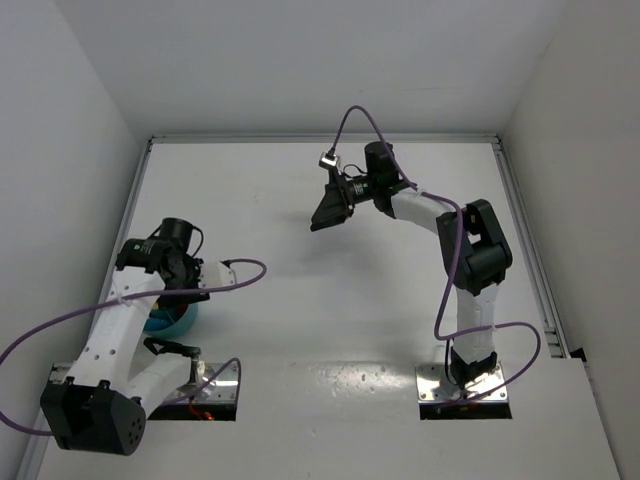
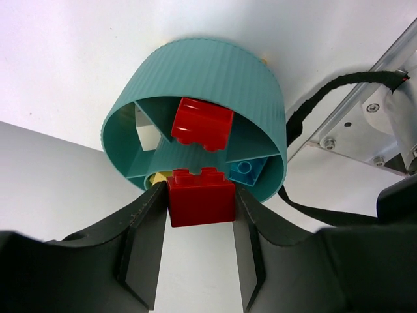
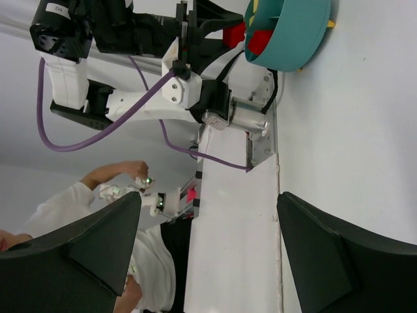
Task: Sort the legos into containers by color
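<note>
Red plastic fills the gap of the left pincer (image 2: 202, 195): a small red brick (image 2: 202, 207) is clamped between its two dark fingers, studs turned away from the wrist and its long axis running across from finger to finger. The teal bowl (image 2: 195, 78) lies straight ahead of it with its open side facing the wrist camera, and the held brick hangs just at the near rim. Inside, a second red brick (image 2: 203, 122) rests in the far compartment, a blue brick (image 2: 247, 173) in the near right one, and a sliver of yellow brick (image 2: 158, 177) shows in the near left one. So the matching compartment probably lies beyond the central dividers, and the release calls for a short carry forward over them rather than a drop here.

The right pincer (image 1: 330, 208) hangs with its fingers wide apart and nothing between them, over the far middle of the white bench (image 1: 330, 330), well apart from the bowl. The left arm is plainly the nearer.

From above, the left arm hides much of the bowl, leaving part of the teal and a bit of red brick in sight. The right wrist view sees the bowl side-on from afar, red showing at its mouth, but cannot tell the compartments apart. Only the left wrist view does that.
</note>
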Motion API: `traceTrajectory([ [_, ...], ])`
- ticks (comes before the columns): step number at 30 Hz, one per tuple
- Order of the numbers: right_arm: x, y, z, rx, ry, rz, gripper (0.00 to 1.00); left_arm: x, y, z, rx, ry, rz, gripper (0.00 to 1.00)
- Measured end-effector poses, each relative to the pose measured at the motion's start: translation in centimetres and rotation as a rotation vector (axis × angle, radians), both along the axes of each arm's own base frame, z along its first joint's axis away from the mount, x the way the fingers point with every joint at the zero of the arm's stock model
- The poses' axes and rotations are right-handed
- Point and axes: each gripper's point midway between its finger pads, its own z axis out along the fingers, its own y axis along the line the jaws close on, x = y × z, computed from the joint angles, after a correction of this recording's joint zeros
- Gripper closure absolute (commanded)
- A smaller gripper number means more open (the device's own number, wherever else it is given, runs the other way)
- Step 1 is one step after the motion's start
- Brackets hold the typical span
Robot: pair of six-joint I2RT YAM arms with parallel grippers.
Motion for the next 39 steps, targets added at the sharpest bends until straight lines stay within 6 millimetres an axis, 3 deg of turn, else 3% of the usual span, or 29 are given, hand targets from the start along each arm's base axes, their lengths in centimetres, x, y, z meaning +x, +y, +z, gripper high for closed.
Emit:
traceTrajectory([
  [17,-0.1,-0.1,0.1,0.003,0.001,0.007,0.15,-0.8,0.1,-0.4,0.013,-0.014,-0.077,0.58],
  [24,-0.1,-0.1,0.0,0.003,0.001,0.007,0.15,-1.1,0.1,-0.9,0.012,0.003,-0.077,0.54],
  [32,0.0,0.0,-0.4,-0.001,0.011,0.007,0.15,-1.4,0.1,-1.4,0.012,0.022,-0.074,0.4],
  [39,0.0,0.0,-0.4,-0.001,0.011,0.007,0.15,-1.4,0.2,-1.5,0.012,0.029,-0.073,0.38],
])
